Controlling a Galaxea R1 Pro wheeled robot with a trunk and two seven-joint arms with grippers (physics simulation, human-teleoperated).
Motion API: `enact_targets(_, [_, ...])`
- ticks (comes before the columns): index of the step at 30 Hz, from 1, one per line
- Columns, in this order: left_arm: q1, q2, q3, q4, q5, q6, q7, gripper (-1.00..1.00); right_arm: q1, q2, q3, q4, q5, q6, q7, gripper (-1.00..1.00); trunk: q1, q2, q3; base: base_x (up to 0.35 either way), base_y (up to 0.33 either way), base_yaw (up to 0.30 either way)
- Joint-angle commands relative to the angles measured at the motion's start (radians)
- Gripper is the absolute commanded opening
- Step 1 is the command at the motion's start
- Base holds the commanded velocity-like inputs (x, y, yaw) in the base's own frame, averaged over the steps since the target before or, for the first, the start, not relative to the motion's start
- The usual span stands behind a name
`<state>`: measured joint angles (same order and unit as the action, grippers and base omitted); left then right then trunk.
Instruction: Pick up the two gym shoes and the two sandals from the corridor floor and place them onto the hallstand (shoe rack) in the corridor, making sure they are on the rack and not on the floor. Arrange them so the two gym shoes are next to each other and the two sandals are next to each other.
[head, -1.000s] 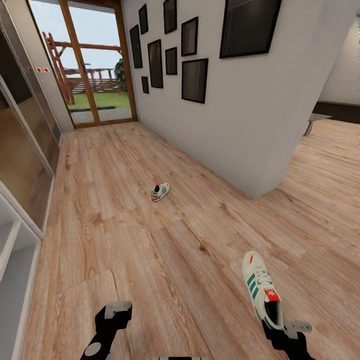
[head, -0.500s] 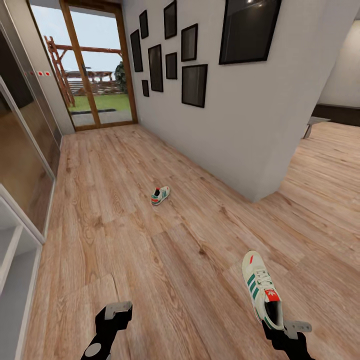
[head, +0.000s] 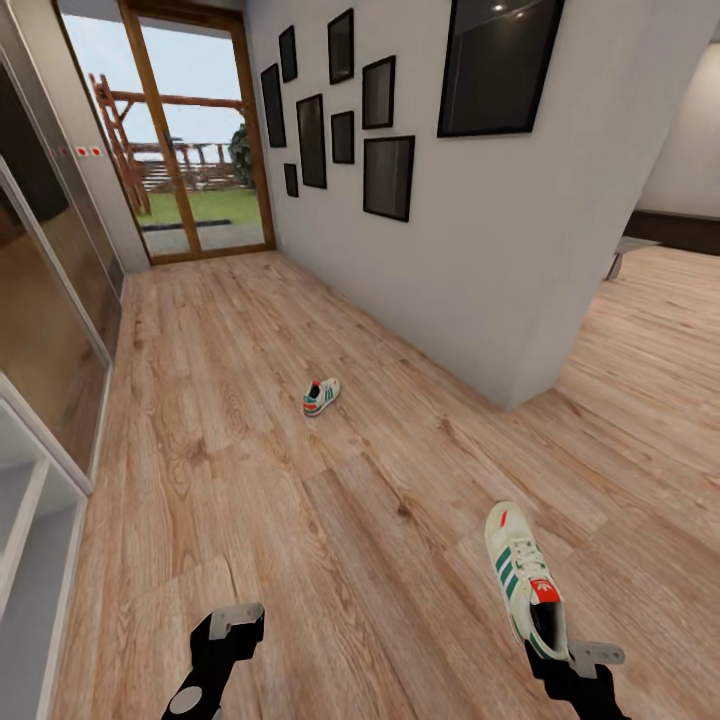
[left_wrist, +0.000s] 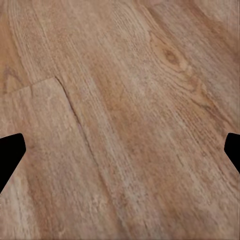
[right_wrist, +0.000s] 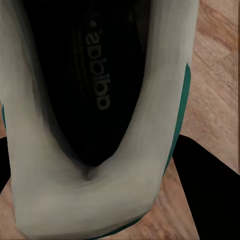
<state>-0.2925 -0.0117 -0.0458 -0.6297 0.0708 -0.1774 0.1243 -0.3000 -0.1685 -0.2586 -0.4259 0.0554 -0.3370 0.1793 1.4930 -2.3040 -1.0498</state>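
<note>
Gym shoe (head: 523, 583) gripped at heel by right gripper (head: 578, 668), held over corridor floor (head: 300, 500). Second gym shoe (head: 320, 396) farther down floor. Left gripper (head: 228, 628) fingers spread, empty.

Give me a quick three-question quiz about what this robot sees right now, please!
1. True or false: both gym shoes lie on the floor.
2. Which gripper is at the near shoe: A left, B right?
3. What hangs on the white wall?

Key:
1. False; only the far shoe lies on the floor, farther down the corridor.
2. B; the right gripper is at its heel, the left gripper is over bare boards.
3. Dark picture frames.
</note>
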Motion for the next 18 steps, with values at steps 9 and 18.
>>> enact_targets(9, [0.000,0.000,-0.013,-0.008,0.006,-0.005,0.002,1.00,-0.001,0.000,-0.008,0.002,0.007,-0.003,0.005,-1.00,-0.012,0.021,0.009,0.000,0.000,0.000])
enact_targets(18, [0.000,0.000,-0.013,-0.014,0.007,-0.005,-0.005,1.00,-0.001,0.000,-0.008,0.000,0.006,-0.002,0.005,-1.00,-0.012,0.021,0.009,0.219,0.000,0.000])
